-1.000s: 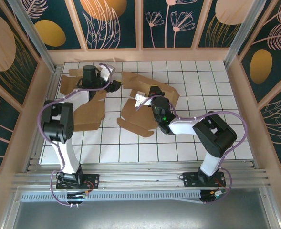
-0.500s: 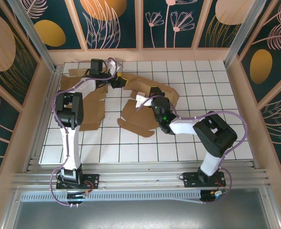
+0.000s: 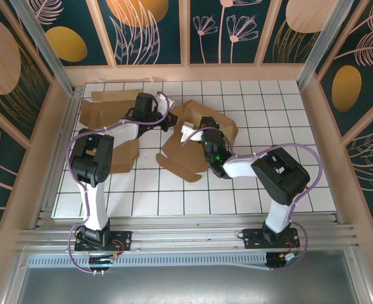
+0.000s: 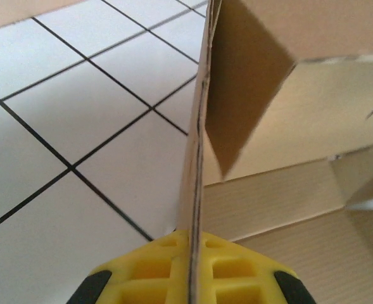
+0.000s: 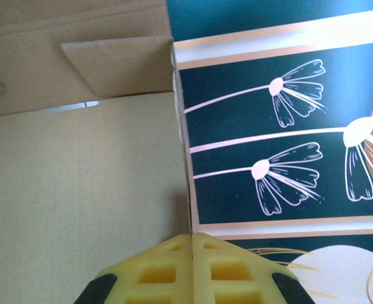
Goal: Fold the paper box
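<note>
The paper box (image 3: pixel 183 155) is brown cardboard, partly folded, lying mid-table on the white tiles. My left gripper (image 3: pixel 171 120) reaches in from the left and is shut on an upright flap at the box's far left side. In the left wrist view that flap (image 4: pixel 202 126) runs edge-on between the yellow pads (image 4: pixel 148 269) of my left gripper (image 4: pixel 191 235). My right gripper (image 3: pixel 197 130) is shut on a wall of the box near its middle. In the right wrist view the thin cardboard edge (image 5: pixel 185 164) is pinched in my right gripper (image 5: pixel 192 235).
A second, flat cardboard blank (image 3: pixel 113 142) lies at the table's left side under the left arm. Patterned wall panels (image 3: pixel 154 31) with wooden frames enclose the table on three sides. A metal rail (image 3: pixel 186 237) runs along the near edge.
My left arm, already beside the box, moved a little right and toward the near edge, and its jaws closed on a flap. The right arm stayed put.
</note>
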Motion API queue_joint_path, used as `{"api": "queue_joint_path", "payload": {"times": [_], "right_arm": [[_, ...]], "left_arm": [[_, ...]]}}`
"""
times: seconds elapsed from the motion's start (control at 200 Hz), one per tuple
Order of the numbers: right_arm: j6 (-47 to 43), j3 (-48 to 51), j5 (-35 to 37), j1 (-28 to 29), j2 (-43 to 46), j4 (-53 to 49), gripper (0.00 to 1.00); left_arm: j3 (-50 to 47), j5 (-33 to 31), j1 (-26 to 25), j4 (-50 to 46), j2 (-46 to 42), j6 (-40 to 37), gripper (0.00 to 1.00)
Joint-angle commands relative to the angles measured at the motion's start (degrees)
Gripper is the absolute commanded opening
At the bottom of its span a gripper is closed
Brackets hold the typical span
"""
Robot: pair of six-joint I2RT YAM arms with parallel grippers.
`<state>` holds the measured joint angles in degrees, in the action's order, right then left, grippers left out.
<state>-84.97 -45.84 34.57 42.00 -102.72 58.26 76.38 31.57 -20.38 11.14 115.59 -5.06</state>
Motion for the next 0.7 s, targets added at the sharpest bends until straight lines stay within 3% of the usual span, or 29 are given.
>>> {"api": "queue_joint_path", "payload": {"times": [0.0,0.24,0.405,0.526,0.571,0.606,0.696], "right_arm": [[1.12,0.32,0.32,1.14,-0.84,4.17,0.01],[3.62,2.3,2.95,3.34,-1.22,6.24,0.02],[8.88,3.02,3.93,4.74,-1.17,3.16,0.06],[13.16,3.12,4.41,5.08,0.93,0.33,0.26],[16.22,3.09,3.8,5.56,3.37,-2.81,0.46],[19.5,2.56,2.73,5.87,5.65,-8.35,0.56],[30.11,0.38,-1.35,6.17,12.39,-23.33,0.68]], "left_arm": [[-1.14,-6.27,-1.4,6.49,-3.72,8.82,0.0],[-13.06,-13.69,-7.19,16.32,-9.75,16.84,0.0],[-15.48,-20.97,-9.85,20.57,-7.49,19.01,0.0],[-14.48,-23.62,-10.88,19.65,-5.75,15.33,0.0],[-15.27,-24.33,-10.91,20.78,-5.64,13.72,0.0],[-16.11,-24.48,-10.9,22.03,-5.84,12.39,0.0],[-18.11,-24.33,-10.88,25.4,-5.99,9.24,0.0]]}}
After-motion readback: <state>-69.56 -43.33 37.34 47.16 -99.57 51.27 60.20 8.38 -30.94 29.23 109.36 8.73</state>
